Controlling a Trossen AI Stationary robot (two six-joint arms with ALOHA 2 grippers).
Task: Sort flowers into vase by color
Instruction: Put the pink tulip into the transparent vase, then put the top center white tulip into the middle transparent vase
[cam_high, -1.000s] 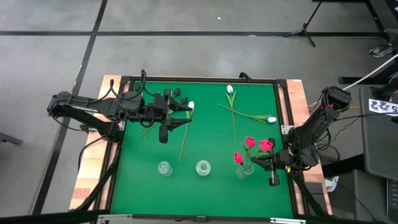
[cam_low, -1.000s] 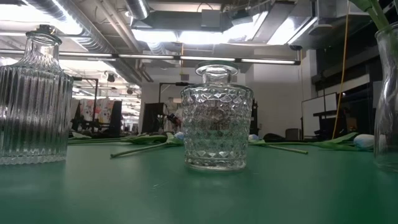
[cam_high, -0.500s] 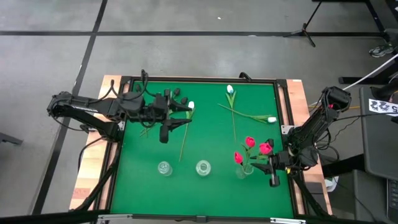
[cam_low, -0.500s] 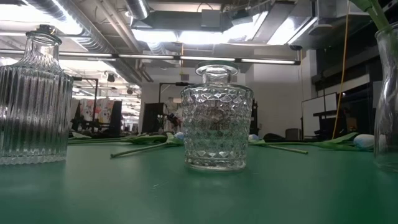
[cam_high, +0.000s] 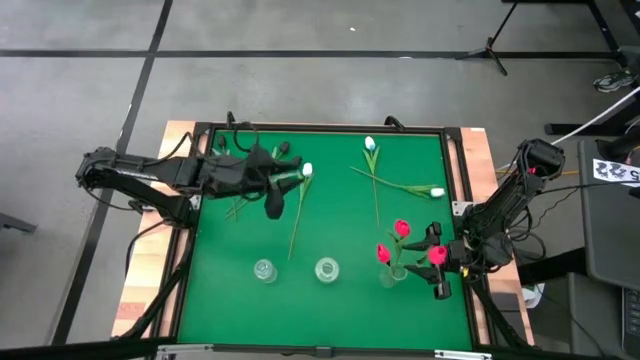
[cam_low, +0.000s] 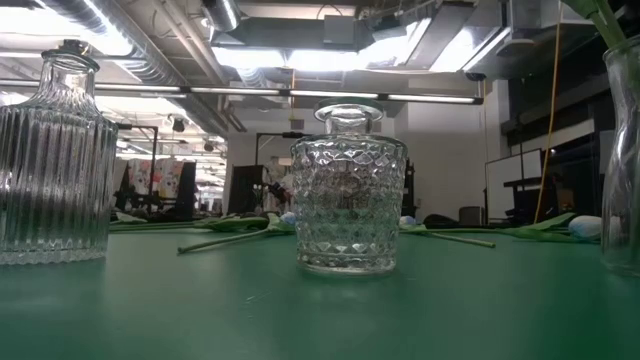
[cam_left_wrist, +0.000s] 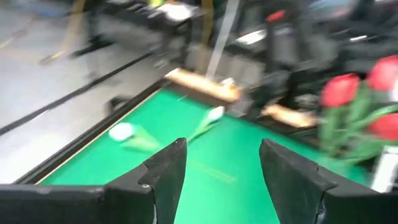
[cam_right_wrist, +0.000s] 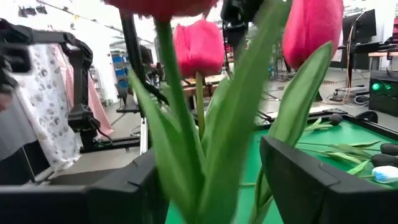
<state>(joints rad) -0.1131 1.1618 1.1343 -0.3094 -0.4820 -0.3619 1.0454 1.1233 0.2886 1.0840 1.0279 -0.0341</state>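
Three red-pink flowers stand with their stems in the right glass vase (cam_high: 392, 272); their heads (cam_high: 402, 228) lean over its rim. My right gripper (cam_right_wrist: 208, 162) is open at this vase, a finger on either side of the stems and leaves (cam_right_wrist: 186, 124). Two white flowers (cam_high: 370, 143) lie at the far right. Black flowers (cam_high: 285, 149), a white one (cam_high: 306, 170) and a long stem (cam_high: 294, 225) lie at the far left. My left gripper (cam_left_wrist: 221, 155) hovers open over these (cam_high: 280, 190).
Two empty glass vases stand near the front edge: a ribbed one (cam_low: 55, 150) at the left and a diamond-cut one (cam_low: 348, 190) in the middle. Bare green mat (cam_high: 340, 220) lies between the flower groups. A raised black frame (cam_high: 320, 127) borders the mat.
My right gripper has opened and let go of a red-pink flower at the right vase. That flower's head has tipped toward the near right, over the gripper. My left gripper has turned above the far-left flowers and shifted slightly toward the far edge.
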